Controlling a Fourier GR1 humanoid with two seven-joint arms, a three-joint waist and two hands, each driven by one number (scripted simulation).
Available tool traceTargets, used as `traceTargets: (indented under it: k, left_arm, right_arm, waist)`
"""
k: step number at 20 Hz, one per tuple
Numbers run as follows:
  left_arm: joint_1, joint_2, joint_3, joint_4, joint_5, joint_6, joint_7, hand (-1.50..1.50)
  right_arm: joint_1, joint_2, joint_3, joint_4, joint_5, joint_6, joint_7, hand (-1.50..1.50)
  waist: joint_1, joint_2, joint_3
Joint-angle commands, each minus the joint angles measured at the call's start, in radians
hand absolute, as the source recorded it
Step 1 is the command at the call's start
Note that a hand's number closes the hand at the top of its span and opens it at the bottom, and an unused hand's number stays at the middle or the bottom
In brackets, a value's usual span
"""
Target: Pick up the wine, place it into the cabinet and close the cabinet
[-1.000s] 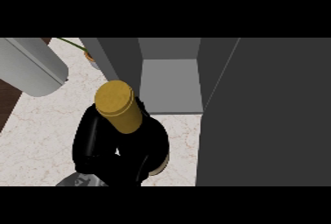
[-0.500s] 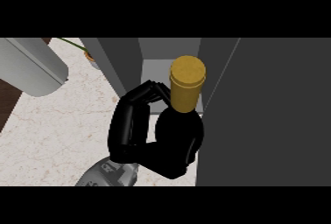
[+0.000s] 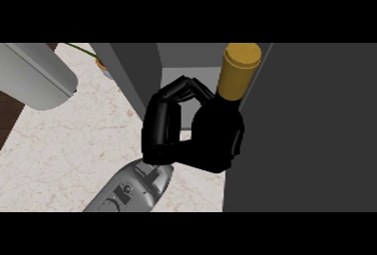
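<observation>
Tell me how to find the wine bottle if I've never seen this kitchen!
Look for the big dark cabinet door on the right, standing open beside the grey cabinet. Right at its edge, a black hand curls around the wine bottle. It is the only black thing with a tall golden-yellow top.

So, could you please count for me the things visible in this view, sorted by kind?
Wine bottle: 1, black with a gold top
Hand: 1, curled round the bottle
Cabinet: 1, with its dark door open
Grey cylinder at upper left: 1
Plant, partly hidden: 1
Total: 5
</observation>
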Motion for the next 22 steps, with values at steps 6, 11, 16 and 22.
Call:
traceTargets:
  k: [6,11,16,22]
  left_arm:
    - [0.033,0.0,0.026,0.023,0.081,0.01,-0.055,1.5]
    - [0.064,0.0,-0.024,0.121,0.188,0.044,-0.234,1.5]
    - [0.042,0.0,-0.037,0.217,0.182,0.06,-0.282,1.5]
    - [0.071,0.0,-0.026,0.328,0.145,0.03,-0.387,1.5]
  right_arm:
    - [0.004,0.012,0.026,-0.158,-0.041,-0.039,0.088,-1.5]
    - [0.012,-0.018,-0.059,-0.115,-0.117,-0.006,0.048,-1.5]
    - [0.022,-0.015,-0.024,-0.169,-0.093,-0.029,0.1,-1.5]
    - [-0.049,-0.018,-0.044,-0.077,-0.074,-0.04,0.07,-1.5]
  waist:
    - [0.008,-0.002,-0.001]
    - [0.002,0.001,0.0]
    - [0.003,-0.001,0.0]
    - [0.008,0.001,0.0]
